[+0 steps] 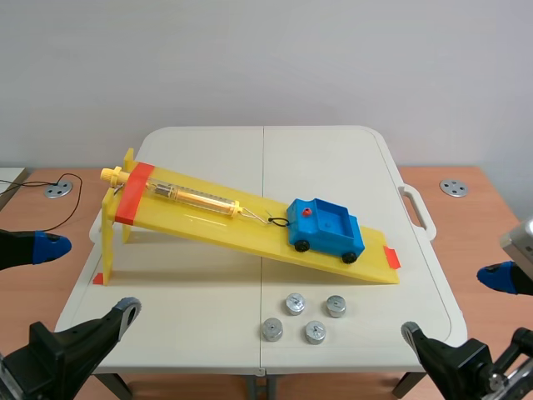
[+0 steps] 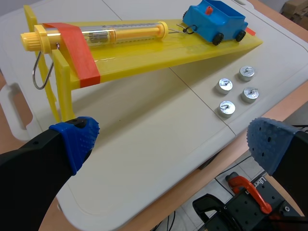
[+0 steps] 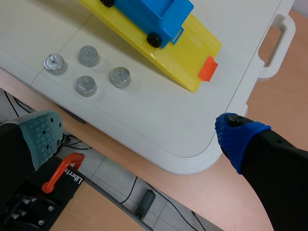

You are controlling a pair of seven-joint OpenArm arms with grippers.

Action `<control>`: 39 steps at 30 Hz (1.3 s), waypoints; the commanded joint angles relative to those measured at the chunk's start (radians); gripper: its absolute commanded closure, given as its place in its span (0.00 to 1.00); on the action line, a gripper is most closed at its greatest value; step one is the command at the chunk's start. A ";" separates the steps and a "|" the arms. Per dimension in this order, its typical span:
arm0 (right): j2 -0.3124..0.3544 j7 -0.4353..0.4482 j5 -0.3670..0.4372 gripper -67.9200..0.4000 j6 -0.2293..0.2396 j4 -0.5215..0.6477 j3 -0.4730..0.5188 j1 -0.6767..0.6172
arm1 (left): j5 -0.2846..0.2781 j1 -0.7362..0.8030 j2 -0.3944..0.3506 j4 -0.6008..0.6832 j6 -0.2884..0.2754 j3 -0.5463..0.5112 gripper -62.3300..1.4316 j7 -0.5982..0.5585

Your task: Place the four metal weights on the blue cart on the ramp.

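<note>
A blue cart with black wheels sits low on the yellow ramp, tied by a string to a spring scale. Several round metal weights lie in a cluster on the white table in front of the ramp's low end. My left gripper hangs open off the table's front left corner. My right gripper stands open off the front right corner. The left wrist view shows the weights ahead of the left gripper, and the cart farther off. In the right wrist view, the weights and cart lie ahead of the right gripper.
A clear spring scale lies along the ramp's upper part, held down by red tape. The white table has a carrying handle on its right edge. Two metal discs and a black cable rest on the wooden surface around it.
</note>
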 commanded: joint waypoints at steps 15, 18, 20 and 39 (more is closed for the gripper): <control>0.046 0.108 0.034 0.03 -0.026 0.054 0.035 0.015 | -0.081 0.021 -0.014 0.075 -0.009 -0.015 0.00 -0.083; 0.046 0.107 0.034 0.03 -0.026 0.054 0.035 0.015 | -0.081 0.021 -0.014 0.075 -0.014 -0.015 0.00 -0.061; 0.046 0.106 0.034 0.03 -0.026 0.054 0.035 0.015 | -0.080 0.021 -0.012 0.075 -0.017 -0.015 0.00 -0.043; -0.058 -0.088 -0.016 0.09 0.019 0.051 -0.134 0.176 | 0.000 -0.029 0.092 0.074 -0.024 -0.015 0.87 0.063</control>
